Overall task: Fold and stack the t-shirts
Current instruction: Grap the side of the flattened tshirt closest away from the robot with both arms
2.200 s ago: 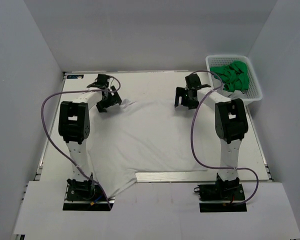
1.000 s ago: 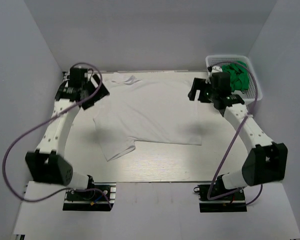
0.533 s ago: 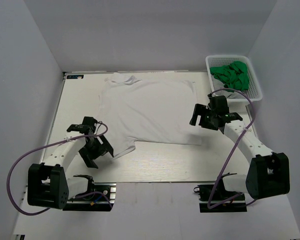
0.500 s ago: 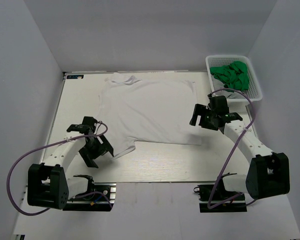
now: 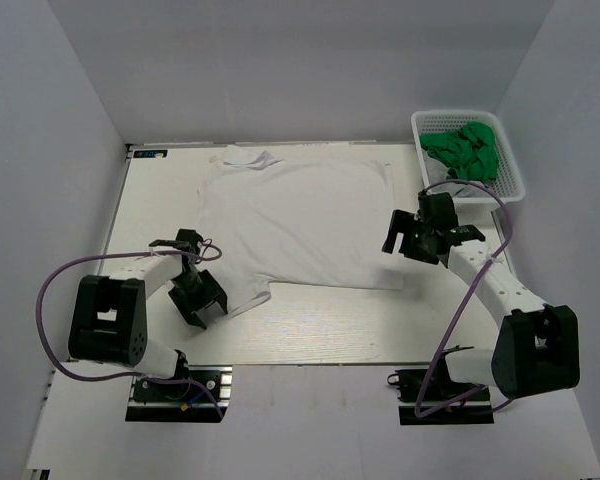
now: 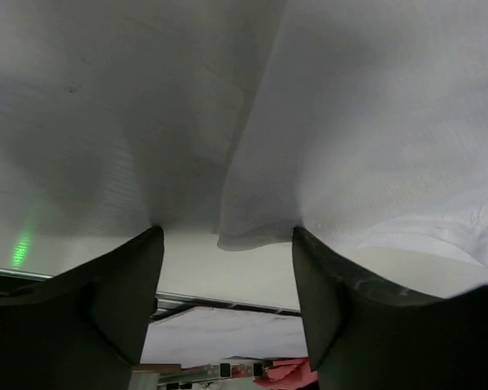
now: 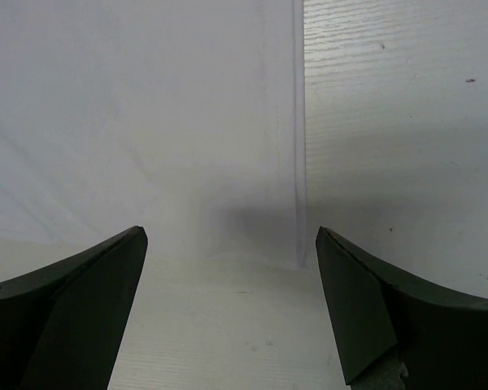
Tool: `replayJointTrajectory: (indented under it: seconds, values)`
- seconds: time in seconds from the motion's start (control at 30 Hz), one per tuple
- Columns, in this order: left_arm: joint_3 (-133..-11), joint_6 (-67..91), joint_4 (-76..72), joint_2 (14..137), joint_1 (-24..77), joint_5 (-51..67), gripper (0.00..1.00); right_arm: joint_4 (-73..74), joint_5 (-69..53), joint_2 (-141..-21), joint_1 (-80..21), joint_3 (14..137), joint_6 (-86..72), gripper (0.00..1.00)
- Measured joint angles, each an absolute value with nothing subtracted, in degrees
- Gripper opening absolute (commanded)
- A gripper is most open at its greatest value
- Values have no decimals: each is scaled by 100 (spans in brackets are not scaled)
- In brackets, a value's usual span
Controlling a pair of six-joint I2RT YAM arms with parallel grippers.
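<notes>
- The white t-shirt (image 5: 300, 215) is spread flat on the desk (image 5: 320, 330); the green t-shirts (image 5: 467, 148) are heaped in the basket (image 5: 507, 190).
- The left end effector (image 5: 202, 302) is spread around the shirt's near-left corner, with nothing pinched.
- The right end effector (image 5: 412, 237) is spread wide over the right edge.
- If only 1 thin edge is caught, slipping and a skewed fold are likely.

Looks like a robot lab cell to me: plain grey walls (image 5: 300, 70) box in the white table (image 5: 330, 330) I'm bolted to.

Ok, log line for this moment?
white t-shirt spread flat | left tool open at its near-left edge | right tool open over its near-right corner | green t-shirts in basket
</notes>
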State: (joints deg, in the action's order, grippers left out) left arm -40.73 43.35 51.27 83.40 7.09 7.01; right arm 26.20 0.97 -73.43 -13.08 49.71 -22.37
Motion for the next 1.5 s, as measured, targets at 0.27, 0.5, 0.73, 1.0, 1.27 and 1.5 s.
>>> replayJointTrajectory:
  seconds: [0.27,0.5,0.73,1.0,1.27,1.5]
  values:
    - [-4084,4281,5026,8436,709,860,27,2727,228,-7343,-1291,4956,-2383,90]
    - [-4110,4268,4893,8499,709,1068,0,2840,244,-7343,-1286,4670,-2512,90]
    - [-4136,4270,4834,8501,709,1120,0,2919,126,-7494,-1286,4348,-2683,90]
    - [-4259,4252,4779,8466,709,1017,0,2790,30,-8044,-1282,4222,-2755,69]
    - [-4283,4235,4801,8464,701,1004,0,2508,-95,-8206,-1278,4143,-2847,28]
    - [-4298,4200,4915,8340,696,989,0,2576,-189,-8287,-1275,4147,-2952,0]
